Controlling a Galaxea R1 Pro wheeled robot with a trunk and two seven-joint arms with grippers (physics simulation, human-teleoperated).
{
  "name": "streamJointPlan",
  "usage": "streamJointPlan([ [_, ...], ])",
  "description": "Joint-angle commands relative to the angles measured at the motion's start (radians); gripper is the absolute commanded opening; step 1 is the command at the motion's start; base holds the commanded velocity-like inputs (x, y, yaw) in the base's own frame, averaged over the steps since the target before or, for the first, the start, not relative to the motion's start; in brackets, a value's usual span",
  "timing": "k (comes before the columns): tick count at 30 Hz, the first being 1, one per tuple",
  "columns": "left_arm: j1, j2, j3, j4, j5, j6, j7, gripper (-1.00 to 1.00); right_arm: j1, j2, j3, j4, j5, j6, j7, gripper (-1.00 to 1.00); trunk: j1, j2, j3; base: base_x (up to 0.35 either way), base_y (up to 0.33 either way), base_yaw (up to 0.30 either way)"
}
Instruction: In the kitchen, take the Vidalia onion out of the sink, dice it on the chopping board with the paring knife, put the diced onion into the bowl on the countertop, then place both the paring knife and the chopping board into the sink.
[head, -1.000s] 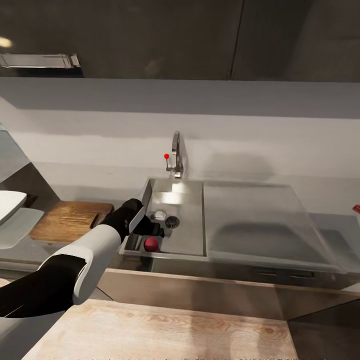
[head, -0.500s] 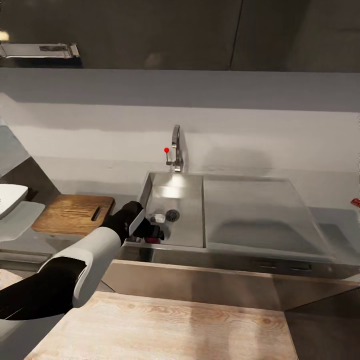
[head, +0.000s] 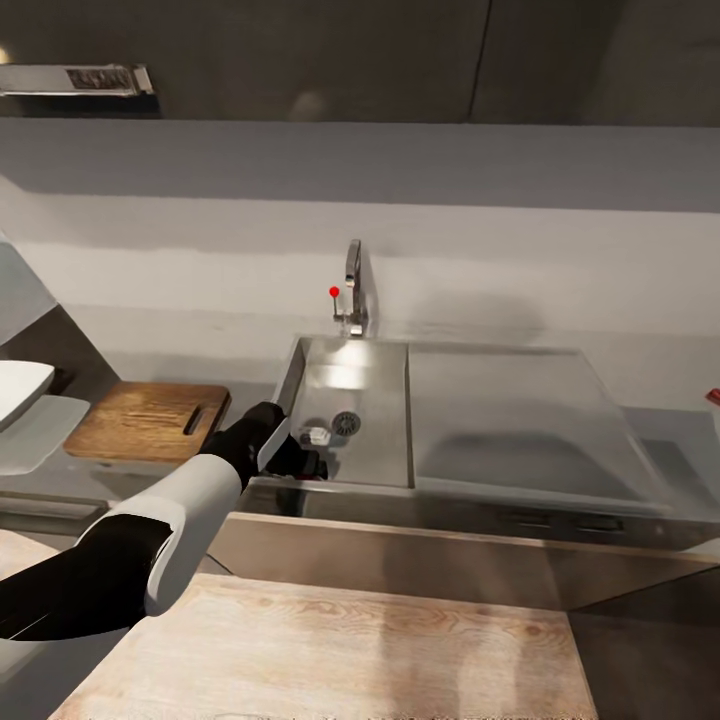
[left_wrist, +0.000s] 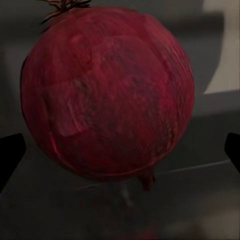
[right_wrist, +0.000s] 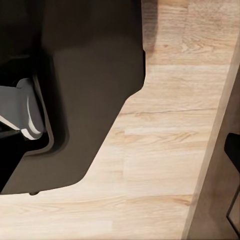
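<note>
The Vidalia onion, dark red with a dry tuft, sits on the sink floor between the two wide-apart fingertips of my left gripper, which is open. In the head view the left gripper reaches down into the front left corner of the sink, and the sink's front rim hides the onion. The brown chopping board lies on the countertop left of the sink. The white bowl shows at the left edge. The paring knife is out of view. My right gripper's one visible fingertip hangs against the brown cabinet front.
A chrome tap with a red knob stands behind the basin. A round drain and a small pale object lie just beyond the left gripper. The flat drainboard spreads to the right. A small red thing sits at the right edge.
The head camera has shifted, so the sink sits higher in the picture and its front rim now covers the onion. My left gripper has sunk slightly lower toward the basin's front corner.
</note>
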Motion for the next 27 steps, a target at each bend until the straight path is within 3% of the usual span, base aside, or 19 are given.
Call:
streamJointPlan([
  [1, -0.001, 0.001, -0.008, -0.001, 0.006, 0.003, -0.001, 1.0, 0.0, 0.001, -0.006, -0.002, 0.01, -0.002, 0.0, 1.0, 0.001, -0.002, -0.003, 0.0, 0.011, 0.0],
  [10, -0.001, 0.001, -0.008, -0.003, 0.005, 0.003, -0.001, 1.0, 0.0, 0.001, -0.006, -0.003, 0.012, -0.002, -0.001, 1.0, 0.001, -0.002, -0.015, 0.0, 0.003, 0.0],
  [27, -0.001, 0.001, -0.009, -0.003, 0.005, 0.003, -0.001, 1.0, 0.0, 0.0, -0.003, 0.0, 0.017, -0.008, 0.006, 1.0, 0.001, -0.002, -0.016, 0.04, 0.0, 0.0],
])
